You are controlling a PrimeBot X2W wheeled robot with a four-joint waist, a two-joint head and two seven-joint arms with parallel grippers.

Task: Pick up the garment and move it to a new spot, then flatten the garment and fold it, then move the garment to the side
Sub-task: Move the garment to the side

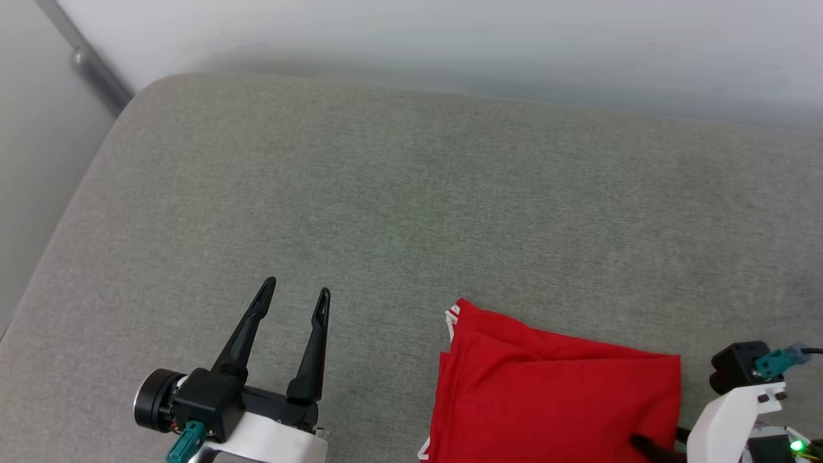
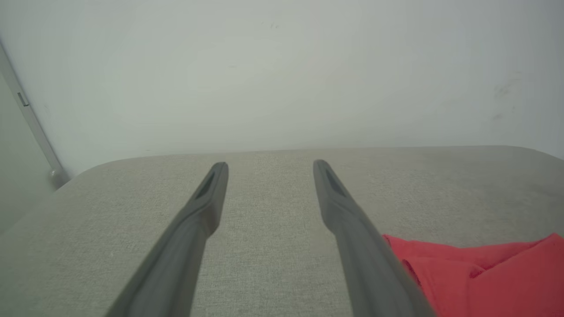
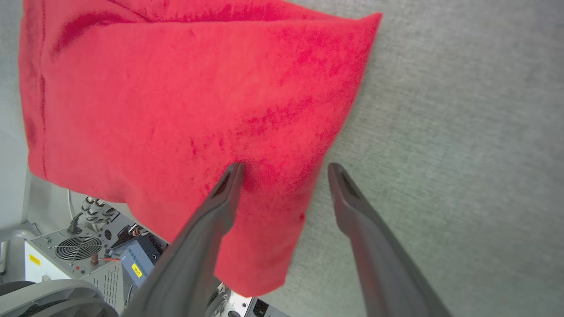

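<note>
The garment (image 1: 553, 392) is a red folded bundle at the lower right of the grey cushion, with a bit of red-white striped trim (image 1: 452, 318) at its left edge. My left gripper (image 1: 297, 288) stands open to the garment's left, with nothing between its fingers (image 2: 269, 164); the garment (image 2: 484, 277) lies to its right. My right gripper (image 3: 285, 167) is open at the garment's (image 3: 176, 110) right edge. One finger (image 3: 229, 185) is over the red cloth and the other over bare cushion. A dark fingertip (image 1: 638, 442) shows at the garment's lower right corner.
The grey cushion (image 1: 386, 193) stretches wide to the left and back, ending at a white wall (image 1: 450, 38). A metal rail (image 1: 90, 64) runs at the upper left. The garment's near edge hangs past the cushion's front, above my base with its fan and electronics (image 3: 79, 251).
</note>
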